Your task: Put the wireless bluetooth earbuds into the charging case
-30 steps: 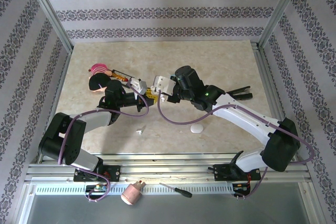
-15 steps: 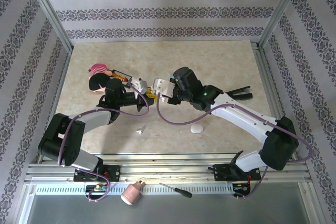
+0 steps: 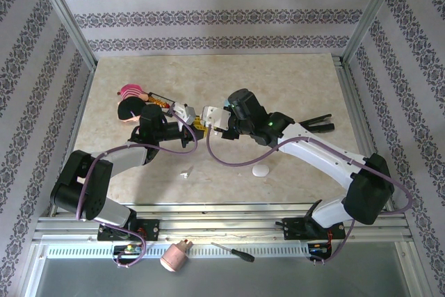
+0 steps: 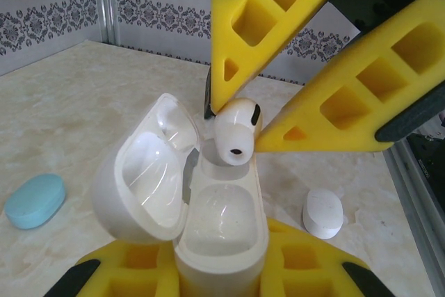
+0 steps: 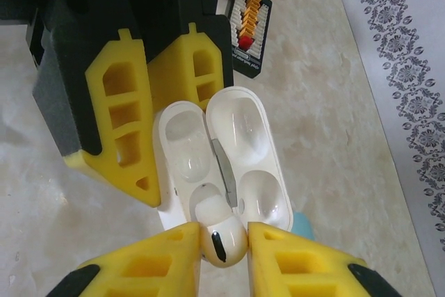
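Earbud [image 4: 236, 130] hung in the middle of the left wrist view, pinched tight in the right gripper [image 4: 243, 122], just over the far slot of the open charging case [image 4: 221, 231]. The left gripper [image 4: 219, 279] squeezed that case. The next move (I think) needed a small push down, then letting go. How deep it sat was hard to tell.

Beige marbled desk [image 3: 292, 81]. White oval case [image 3: 260, 170] near centre, tiny white bud [image 3: 185, 172] to its left, apart. Black tool [image 3: 318, 125] right. Pink-and-black clutter [image 3: 131, 104] far left.
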Controlling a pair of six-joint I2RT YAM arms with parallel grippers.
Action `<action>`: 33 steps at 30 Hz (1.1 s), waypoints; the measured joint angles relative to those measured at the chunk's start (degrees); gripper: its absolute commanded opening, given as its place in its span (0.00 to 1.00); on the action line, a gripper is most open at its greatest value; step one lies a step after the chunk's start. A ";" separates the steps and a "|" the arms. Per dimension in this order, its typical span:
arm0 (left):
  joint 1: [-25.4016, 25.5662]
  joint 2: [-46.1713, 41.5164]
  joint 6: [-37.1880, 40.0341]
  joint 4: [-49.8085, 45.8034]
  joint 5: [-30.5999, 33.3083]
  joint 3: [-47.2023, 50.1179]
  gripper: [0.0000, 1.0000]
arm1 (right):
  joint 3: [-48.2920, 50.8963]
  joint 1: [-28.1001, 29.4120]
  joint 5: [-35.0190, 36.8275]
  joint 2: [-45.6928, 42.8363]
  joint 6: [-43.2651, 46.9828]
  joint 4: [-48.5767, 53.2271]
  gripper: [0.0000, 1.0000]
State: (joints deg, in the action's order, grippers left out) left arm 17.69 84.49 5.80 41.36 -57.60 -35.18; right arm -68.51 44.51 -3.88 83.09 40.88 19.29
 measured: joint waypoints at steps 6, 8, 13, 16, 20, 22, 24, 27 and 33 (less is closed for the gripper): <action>0.00 0.00 0.00 0.02 0.00 -0.39 0.03 | 0.00 -0.15 -0.79 -0.24 -0.63 1.57 0.43; 0.00 0.00 0.02 0.04 0.04 -0.48 0.03 | 0.02 -0.55 -1.73 -0.87 -1.46 1.53 0.47; -0.24 0.04 0.04 0.17 0.92 -0.48 0.03 | 2.16 -3.82 -6.82 -5.25 -6.86 -0.81 0.59; -1.66 0.50 0.00 1.51 1.20 -0.28 0.03 | 4.87 -6.38 -10.45 -8.33 -12.26 -4.24 0.61; -6.21 1.29 -0.04 3.34 2.71 0.48 0.03 | 8.37 -8.79 -14.56 -10.23 -21.62 -7.96 0.66; -8.63 1.40 -0.04 4.33 3.61 1.07 0.03 | 9.84 -9.05 -16.13 -10.25 -25.57 -9.11 0.67; -11.02 1.42 -0.07 5.16 4.63 1.55 0.03 | 11.41 -8.87 -17.97 -10.21 -28.89 -9.46 0.68; -13.75 1.95 -0.22 6.93 6.19 1.77 0.03 | 13.38 -6.73 -18.84 -9.42 -31.21 -10.43 0.68; -16.90 3.65 -1.73 11.65 8.94 2.75 0.03 | 14.29 1.60 -19.32 -0.61 -33.66 -13.92 0.70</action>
State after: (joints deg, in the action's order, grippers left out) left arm 0.80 88.14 4.08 53.01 -48.66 -32.42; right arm -54.22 46.11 -23.20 82.48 7.22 5.37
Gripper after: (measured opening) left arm 0.204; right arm 0.691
